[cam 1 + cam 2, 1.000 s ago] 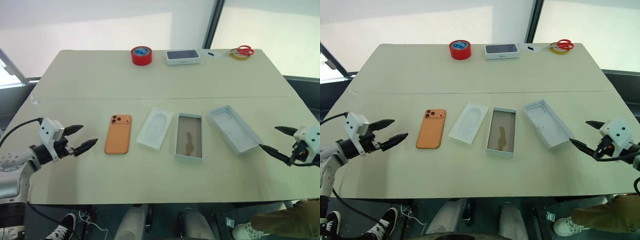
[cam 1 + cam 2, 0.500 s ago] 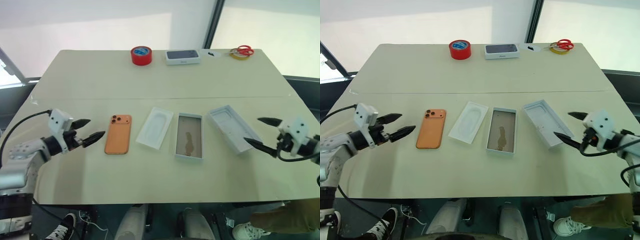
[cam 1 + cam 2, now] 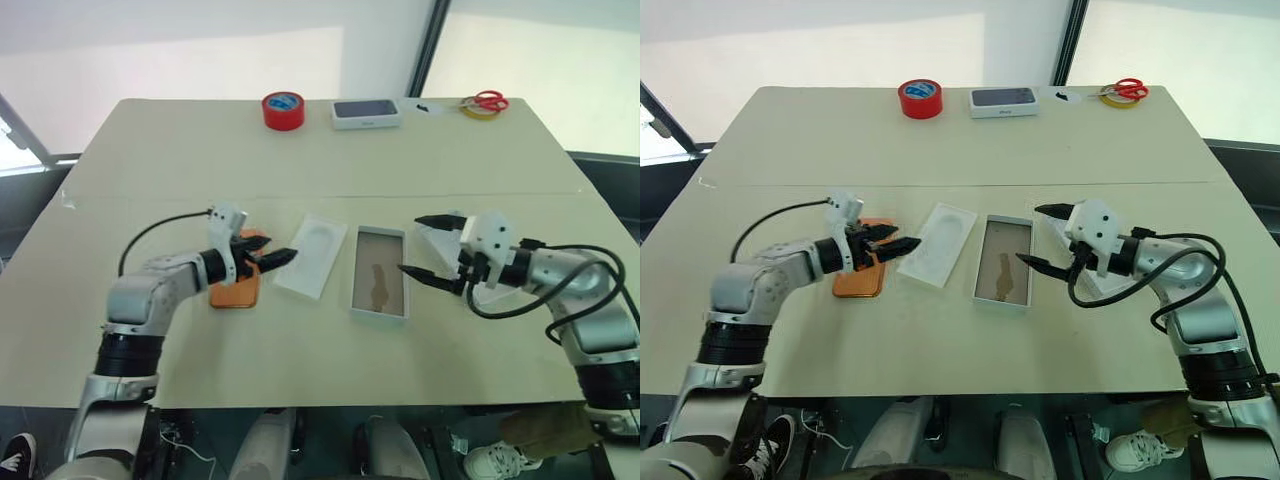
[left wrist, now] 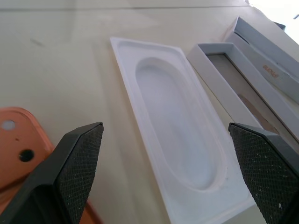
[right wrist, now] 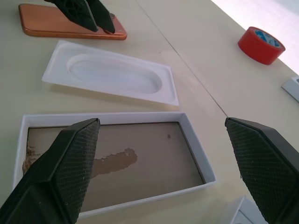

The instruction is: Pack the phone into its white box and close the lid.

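Partly hidden phone (image 3: pixel 236 291) under left claw (image 3: pixel 272 256), lid (image 3: pixel 447 232) behind right claw (image 3: pixel 427 247)

We see the phone (image 3: pixel 236 283) under our left jaws, insert tray (image 3: pixel 313 254) just ahead, white box (image 3: pixel 380 273) before our right jaws

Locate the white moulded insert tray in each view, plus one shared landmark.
Left eye: insert tray, centre, between phone and white box.
Right eye: same spot.
Left wrist: diagonal across the middle.
Right wrist: upper middle.
Landmark: the tan-floored white box beside it.
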Available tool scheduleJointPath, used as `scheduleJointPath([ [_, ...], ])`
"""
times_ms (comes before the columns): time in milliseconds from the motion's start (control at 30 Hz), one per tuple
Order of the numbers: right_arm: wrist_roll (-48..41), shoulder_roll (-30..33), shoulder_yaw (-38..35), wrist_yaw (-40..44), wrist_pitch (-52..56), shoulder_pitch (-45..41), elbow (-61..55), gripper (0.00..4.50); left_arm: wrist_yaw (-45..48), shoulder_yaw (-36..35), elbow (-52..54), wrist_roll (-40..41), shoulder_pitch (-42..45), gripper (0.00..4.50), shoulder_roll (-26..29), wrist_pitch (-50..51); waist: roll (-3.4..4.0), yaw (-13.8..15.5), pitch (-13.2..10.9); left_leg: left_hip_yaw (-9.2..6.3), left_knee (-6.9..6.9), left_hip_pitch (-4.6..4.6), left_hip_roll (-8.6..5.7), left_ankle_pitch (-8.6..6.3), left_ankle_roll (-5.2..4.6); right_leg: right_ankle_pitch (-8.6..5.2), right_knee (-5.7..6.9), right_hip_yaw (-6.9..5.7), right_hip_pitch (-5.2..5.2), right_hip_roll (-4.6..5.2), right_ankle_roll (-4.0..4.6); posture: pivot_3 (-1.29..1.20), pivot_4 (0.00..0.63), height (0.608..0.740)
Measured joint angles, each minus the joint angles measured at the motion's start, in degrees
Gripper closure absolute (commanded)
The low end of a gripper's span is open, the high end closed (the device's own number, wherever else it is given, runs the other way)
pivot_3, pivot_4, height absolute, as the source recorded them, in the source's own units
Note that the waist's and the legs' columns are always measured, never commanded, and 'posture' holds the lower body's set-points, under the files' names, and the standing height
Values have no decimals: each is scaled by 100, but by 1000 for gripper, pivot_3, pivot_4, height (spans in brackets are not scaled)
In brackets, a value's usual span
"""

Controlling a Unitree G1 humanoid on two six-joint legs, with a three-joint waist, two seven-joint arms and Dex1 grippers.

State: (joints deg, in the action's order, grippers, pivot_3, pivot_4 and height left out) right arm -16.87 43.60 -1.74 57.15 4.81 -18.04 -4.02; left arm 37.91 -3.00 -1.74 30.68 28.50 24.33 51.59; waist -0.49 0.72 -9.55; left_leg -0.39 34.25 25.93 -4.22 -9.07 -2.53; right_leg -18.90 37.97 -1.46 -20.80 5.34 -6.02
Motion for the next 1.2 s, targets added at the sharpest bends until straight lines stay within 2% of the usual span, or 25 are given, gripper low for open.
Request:
scheduleJointPath([
  [133, 21, -86, 37, -80, 80, 0, -90, 14, -443, 167, -34, -93, 83, 0, -339, 220, -2, 1, -1, 0, 2, -1, 0, 1, 1, 0, 1, 0, 22, 0, 0, 0, 150, 738],
  [300, 22, -85, 40, -107, 117, 41, -102, 14, -471, -107, -66, 256, 210, 0, -481, 887, -2, 8, -1, 0, 2, -4, 0, 1, 2, 0, 0, -1, 21, 0, 0, 0, 150, 738],
  [400, 22, -85, 40, -133, 163, 62, -197, 14, -333, -26, -66, 266, 209, 0, -533, 876, -2, 8, -1, 0, 3, -4, 0, 1, 3, 0, 0, -1, 27, 0, 0, 0, 150, 738],
  [500, 21, -85, 40, -174, 225, 62, -278, 14, -429, -267, -210, 489, 218, 0, -823, 1018, -3, 7, -1, -1, 4, -5, 0, 1, 3, -1, -1, -2, 25, 0, 0, 0, 150, 738],
  [600, 23, -85, 40, -204, 239, 62, -296, 14, -561, -472, -304, 625, 265, 0, -885, 1196, -3, 1, -1, -1, 3, -6, 0, 1, 3, -1, 0, -2, 28, -1, -1, 0, 150, 738],
  [633, 23, -85, 40, -214, 240, 62, -301, 0, -589, -488, -316, 633, 270, 505, -885, 1217, -3, 1, 0, -1, 3, -7, 0, 1, 3, -1, 0, -2, 28, -1, -1, 0, 150, 738],
  [667, 22, -85, 40, -218, 241, 63, -302, 0, -632, -502, -330, 632, 272, 779, -885, 1251, -3, 1, 0, -1, 3, -8, 0, 1, 3, -1, 0, -2, 30, -1, -1, 0, 150, 738],
  [800, 22, -84, 40, -224, 245, 64, -303, 0, -779, -615, -490, 640, 273, 2728, -903, 1420, -3, 1, 0, -1, 3, -10, 0, 1, 3, -1, 0, -2, 30, -1, -1, 0, 150, 738],
  [1033, 22, -84, 40, -228, 280, 64, -377, 0, -836, -685, -549, 697, 272, 2728, -956, 1547, -4, 10, 0, -1, 3, -20, 0, -7, 14, -1, -3, -2, 28, 0, -1, 0, 150, 738],
  [1133, 23, -84, 40, -229, 280, 67, -377, 0, -874, -689, -572, 692, 271, 3640, -962, 1563, -4, 10, 0, -1, 3, -20, 0, -8, 15, -1, -4, -2, 28, 0, -1, 0, 150, 738],
  [1200, 25, -84, 40, -231, 280, 94, -379, 0, -869, -695, -569, 736, 287, 4483, -981, 1560, -2, 14, 1, -1, 3, -27, 0, -8, 15, -1, -4, -2, 29, 1, -1, 0, 150, 738],
])
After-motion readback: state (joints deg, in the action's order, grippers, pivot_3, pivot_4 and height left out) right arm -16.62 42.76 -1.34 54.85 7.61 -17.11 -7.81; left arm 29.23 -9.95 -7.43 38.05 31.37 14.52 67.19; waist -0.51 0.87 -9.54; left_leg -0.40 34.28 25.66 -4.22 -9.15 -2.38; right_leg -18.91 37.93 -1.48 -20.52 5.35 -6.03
